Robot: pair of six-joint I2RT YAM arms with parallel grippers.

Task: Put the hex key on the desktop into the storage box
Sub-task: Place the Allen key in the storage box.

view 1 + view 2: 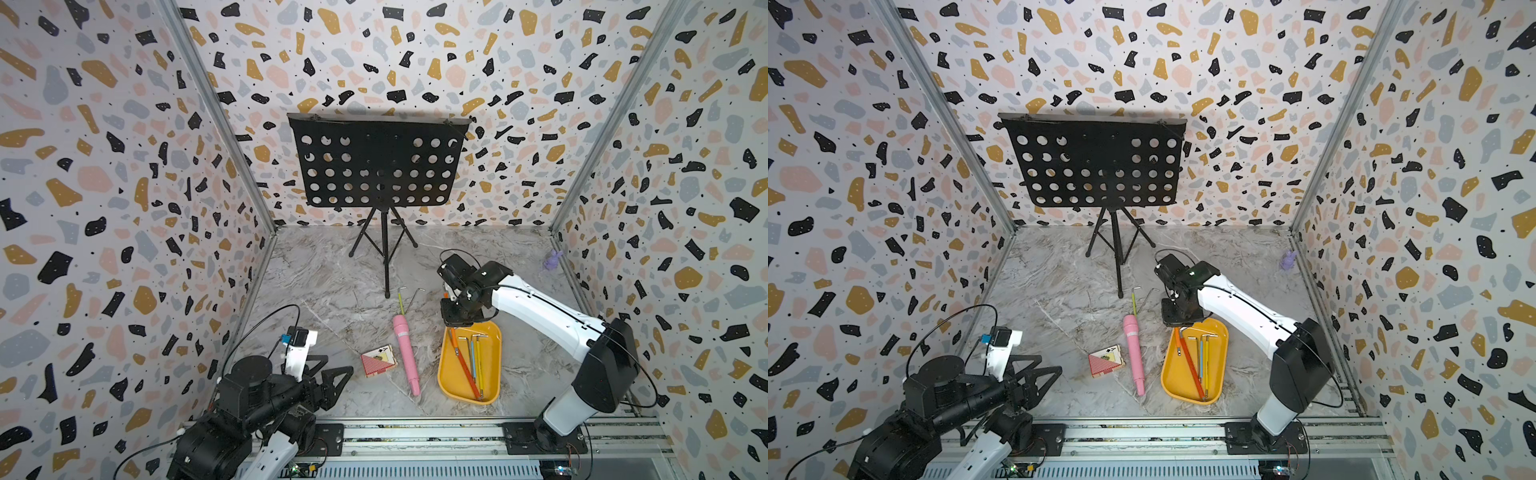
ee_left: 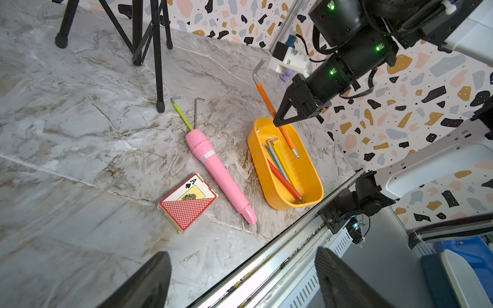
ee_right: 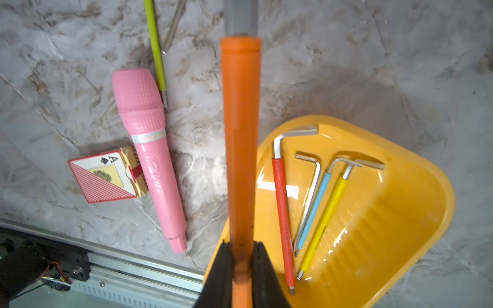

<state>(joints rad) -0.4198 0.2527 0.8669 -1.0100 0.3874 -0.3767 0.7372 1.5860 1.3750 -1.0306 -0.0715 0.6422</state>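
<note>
Orange-sleeved, the hex key [image 3: 240, 133] is pinched by the right gripper [image 3: 241, 248], its lower end inside the storage box [image 2: 280, 205] just below. To the left of that gripper, a green-sleeved key [image 2: 182, 114] and a bare key [image 2: 195, 114] lie on the desktop [image 2: 80, 133]. The left gripper [image 1: 338, 363], well apart, gapes wide.

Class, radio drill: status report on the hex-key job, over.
Right tool shut on orange hex key, over storage box. Left tool open. Green hex key, bare hex key on desktop. Path clear.
</note>
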